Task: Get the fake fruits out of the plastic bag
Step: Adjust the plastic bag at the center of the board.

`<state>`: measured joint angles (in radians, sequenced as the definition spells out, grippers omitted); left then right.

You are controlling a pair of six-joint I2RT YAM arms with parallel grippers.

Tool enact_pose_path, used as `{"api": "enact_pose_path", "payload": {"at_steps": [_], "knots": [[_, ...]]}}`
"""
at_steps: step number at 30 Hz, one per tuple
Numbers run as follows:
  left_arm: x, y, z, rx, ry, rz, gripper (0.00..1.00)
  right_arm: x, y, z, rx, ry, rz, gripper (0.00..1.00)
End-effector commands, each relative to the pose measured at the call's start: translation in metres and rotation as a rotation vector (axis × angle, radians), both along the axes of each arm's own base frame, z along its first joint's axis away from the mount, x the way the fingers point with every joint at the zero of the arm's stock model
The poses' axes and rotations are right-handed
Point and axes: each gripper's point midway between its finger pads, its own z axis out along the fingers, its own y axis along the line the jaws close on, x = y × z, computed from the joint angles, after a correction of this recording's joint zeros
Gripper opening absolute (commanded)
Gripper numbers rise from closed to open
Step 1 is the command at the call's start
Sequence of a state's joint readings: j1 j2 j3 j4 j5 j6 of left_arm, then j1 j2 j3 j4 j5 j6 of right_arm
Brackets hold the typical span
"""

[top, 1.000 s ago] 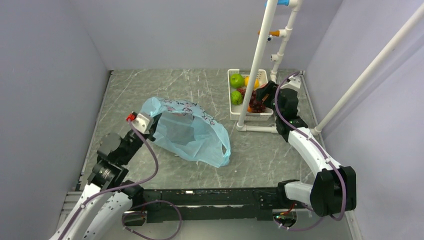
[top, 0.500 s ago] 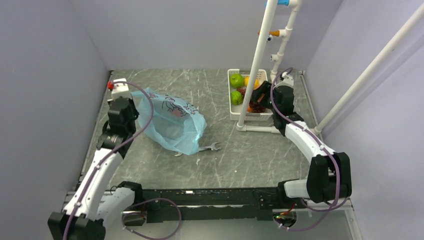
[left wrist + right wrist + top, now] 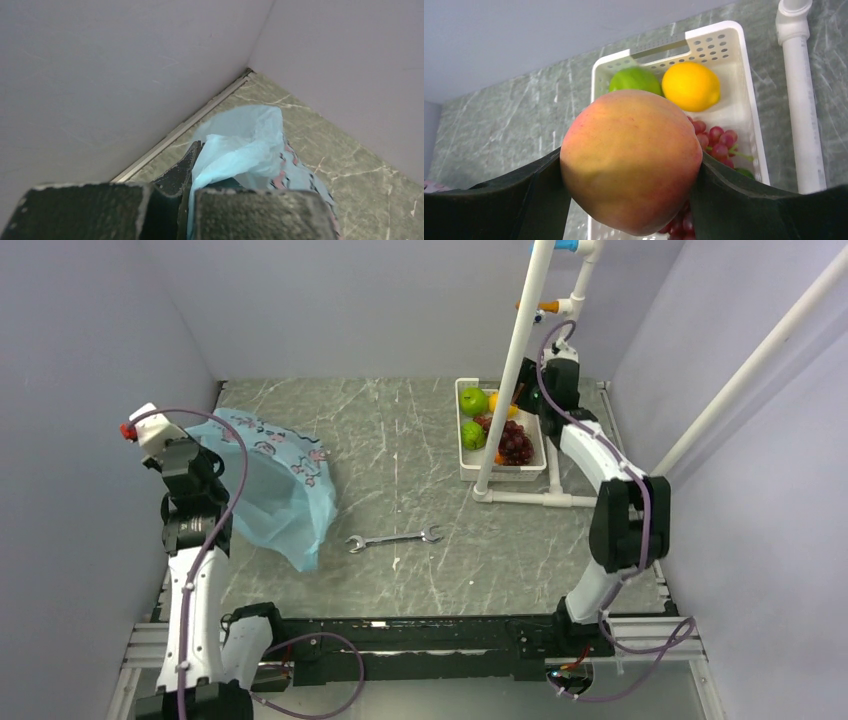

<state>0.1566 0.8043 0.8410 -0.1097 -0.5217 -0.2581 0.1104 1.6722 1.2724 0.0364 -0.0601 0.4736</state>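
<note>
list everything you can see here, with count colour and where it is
plastic bag: 1, light blue with a print, held up at the left side of the table
wrench: 1, silver, flat on the middle of the table
basket: 1, white, far right of the table
green apple: 1, green, in the basket beside a bumpy green fruit
lemon: 1, yellow, far end of the basket
grapes: 1 bunch, dark red, near end of the basket
peach: 1, orange-pink, in the right gripper over the basket
pipe frame: 1, white, beside the basket
table: 1, grey-green marble pattern
left gripper: shut on the plastic bag
right gripper: shut on the peach
</note>
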Motion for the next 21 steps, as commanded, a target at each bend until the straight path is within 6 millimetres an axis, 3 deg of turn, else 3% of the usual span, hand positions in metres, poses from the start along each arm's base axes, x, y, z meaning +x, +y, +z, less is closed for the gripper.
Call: {"api": "enact_pose_path", "payload": {"at_steps": [1,5,11,18,21], "knots": [[0.015,0.008,0.002,-0.103,-0.081,-0.045,0.0,0.021,-0.003,-0.021,-0.037,0.115,0.019,0.11],[0.036,0.012,-0.01,-0.191,-0.018,-0.132,0.0,0.04,0.0,-0.025,-0.041,0.11,0.038,0.2],[0.073,-0.012,-0.025,-0.29,-0.014,-0.396,0.01,0.056,0.008,-0.026,-0.036,0.115,0.094,0.36],[0.087,-0.042,-0.025,-0.333,-0.003,-0.593,0.08,0.052,0.003,-0.046,-0.036,0.142,0.074,0.44],[0.087,-0.053,-0.02,-0.313,0.001,-0.64,0.19,0.055,0.004,-0.046,-0.039,0.149,0.081,0.48]]}}
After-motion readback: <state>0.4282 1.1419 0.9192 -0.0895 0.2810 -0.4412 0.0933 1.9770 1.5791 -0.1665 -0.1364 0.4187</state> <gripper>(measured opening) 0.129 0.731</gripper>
